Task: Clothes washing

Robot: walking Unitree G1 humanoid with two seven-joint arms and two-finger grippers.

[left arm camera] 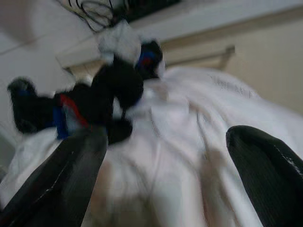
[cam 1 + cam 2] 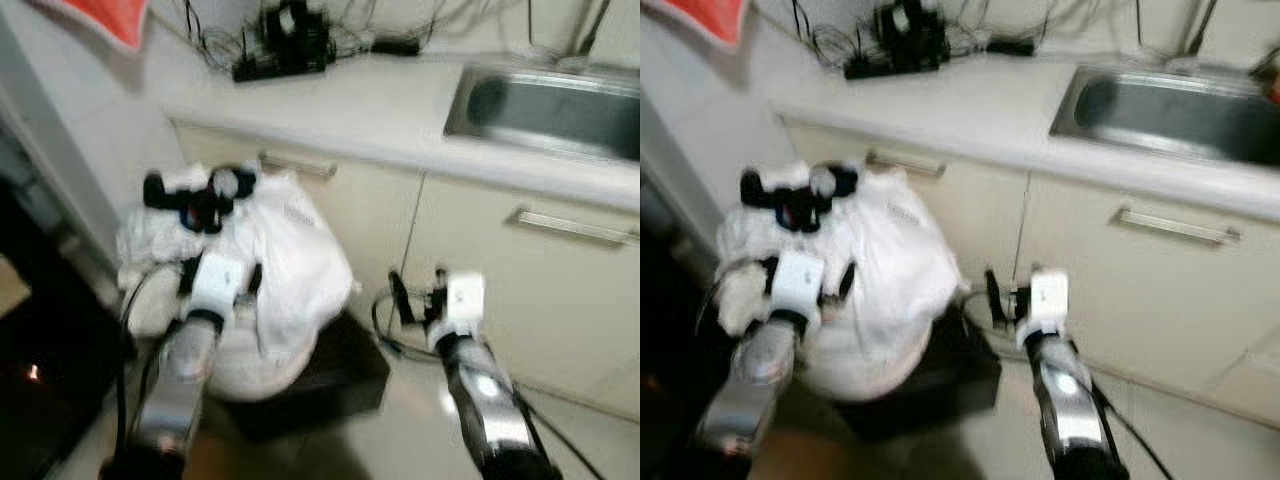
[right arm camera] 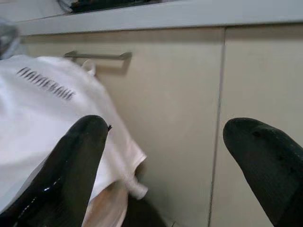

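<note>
A heap of white clothes (image 2: 290, 265) sits in a white basket (image 2: 335, 385) on a dark box, against the kitchen cabinets. On top of the heap lies a black item with red and blue patches (image 2: 200, 200). My left gripper (image 2: 222, 272) is open right at the near side of the heap, its fingers spread before the white cloth (image 1: 189, 142) and the black item (image 1: 111, 92). My right gripper (image 2: 418, 290) is open and holds nothing, a little to the right of the heap. In its wrist view a white garment with grey lettering (image 3: 42, 104) hangs beside one black finger (image 3: 80, 156).
Cream cabinet doors with bar handles (image 2: 570, 228) stand close behind. A pale counter (image 2: 360, 110) carries a steel sink (image 2: 560, 110) at the right and a black power strip with cables (image 2: 285, 50) at the back. A red cloth (image 2: 105, 15) hangs top left. A dark appliance (image 2: 40, 370) stands at left.
</note>
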